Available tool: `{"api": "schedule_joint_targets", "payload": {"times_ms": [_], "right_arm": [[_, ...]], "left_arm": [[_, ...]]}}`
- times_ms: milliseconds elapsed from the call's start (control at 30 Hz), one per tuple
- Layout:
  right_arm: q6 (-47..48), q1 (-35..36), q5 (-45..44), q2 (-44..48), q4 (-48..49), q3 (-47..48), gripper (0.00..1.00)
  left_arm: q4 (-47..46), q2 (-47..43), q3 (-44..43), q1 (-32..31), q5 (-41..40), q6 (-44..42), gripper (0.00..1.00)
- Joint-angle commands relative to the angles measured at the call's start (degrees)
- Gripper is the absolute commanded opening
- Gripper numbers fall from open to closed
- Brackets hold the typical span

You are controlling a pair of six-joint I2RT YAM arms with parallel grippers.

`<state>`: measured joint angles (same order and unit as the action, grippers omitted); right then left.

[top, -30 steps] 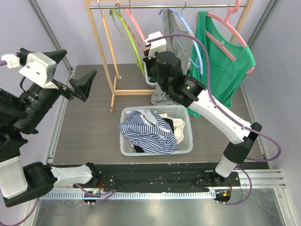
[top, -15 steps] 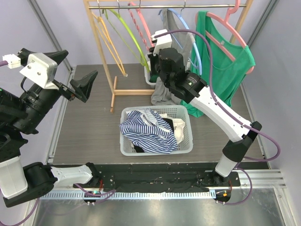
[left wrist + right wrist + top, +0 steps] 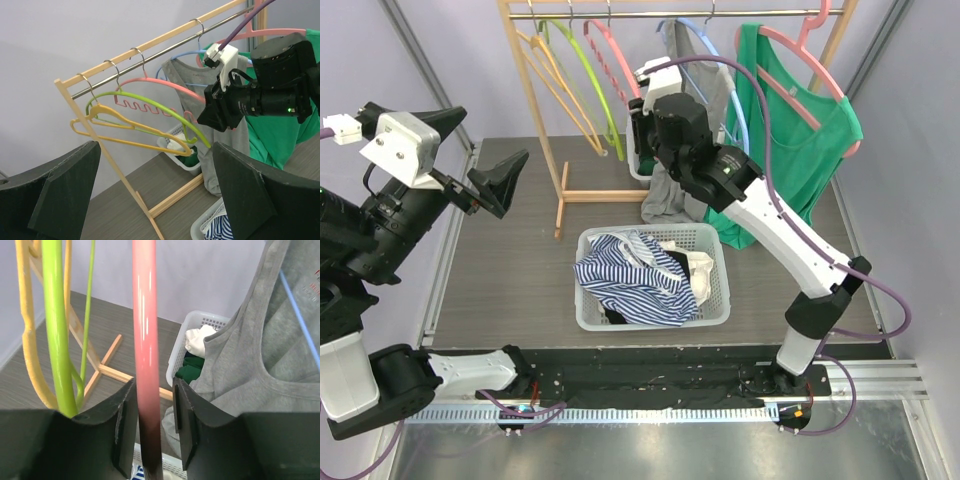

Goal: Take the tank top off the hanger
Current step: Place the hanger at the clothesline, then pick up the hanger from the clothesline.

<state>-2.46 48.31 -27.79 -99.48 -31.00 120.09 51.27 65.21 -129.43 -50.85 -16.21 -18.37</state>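
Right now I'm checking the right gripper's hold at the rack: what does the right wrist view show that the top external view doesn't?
Only the right wrist view: the pink hanger passes between the right gripper's fingers, with a sliver of gap on one side, so it isn't clamped.
Only the top external view: the green tank top, most of the front basket of striped laundry, and the left gripper, wide open away from the rack.
Both: the grey tank top on the blue hanger, plus the lime hanger and yellow hanger.
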Motion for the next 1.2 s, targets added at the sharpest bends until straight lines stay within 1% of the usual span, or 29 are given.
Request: {"api": "schedule_joint_targets", "payload": {"times_ms": [0, 100, 167, 267, 300, 433, 500, 633, 867, 933, 1067, 1167], "right_arm": [[0.87, 0.46, 0.46, 2.27, -3.18, 6.47, 0.43], [2.19, 0.38, -1.21, 4.38, -5.11, 9.45, 0.54], [4.65, 0.29, -2.17, 5.61, -5.29, 10.16, 0.58], [6.15, -1.64, -4.46, 8.68, -4.77, 8.85, 0.59], [5.98, -4.08, -3.68, 10.26, -4.42, 8.23, 0.59], [6.41, -9.02, -3.41, 14.83, -0.03, 2.79, 0.59], [6.68, -11.73, -2.54, 15.46, 1.03, 1.29, 0.60], [5.54, -15.87, 1.68, 14.76, 1.12, 1.37, 0.64], [4.31, -19.48, 8.35, 13.26, 0.07, 0.58, 0.74], [4.30, -20.80, 9.07, 12.91, 0.15, 0.58, 0.75], [3.69, -23.43, 13.19, 11.24, 0.07, 1.63, 0.76], [2.55, -25.54, 16.35, 10.10, 0.07, 2.25, 0.75]], "left_arm": [[-0.73, 0.71, -1.27, 0.40, 1.00, 0.44, 1.00], [-0.73, 0.80, -1.27, 0.31, 1.09, 0.35, 1.00], [-0.73, 0.97, -1.27, 0.40, 1.18, 0.35, 1.00], [-0.73, 1.32, -1.62, 0.31, 1.35, 0.53, 1.00], [-0.55, 1.41, -1.97, 0.40, 1.44, 0.53, 1.00], [-0.47, 1.67, -2.23, 0.31, 1.70, 0.70, 1.00], [-0.38, 1.76, -2.23, 0.31, 1.88, 0.62, 1.00], [-0.20, 2.11, -2.32, 0.40, 2.06, 0.79, 1.00], [-0.20, 1.76, -1.71, 0.49, 1.79, 0.53, 1.00], [-0.20, 1.76, -1.71, 0.58, 1.88, 0.44, 1.00], [-0.11, 1.68, -1.62, 0.58, 1.88, 0.44, 1.00], [-0.03, 1.85, -1.62, 0.66, 1.88, 0.53, 1.00]]}}
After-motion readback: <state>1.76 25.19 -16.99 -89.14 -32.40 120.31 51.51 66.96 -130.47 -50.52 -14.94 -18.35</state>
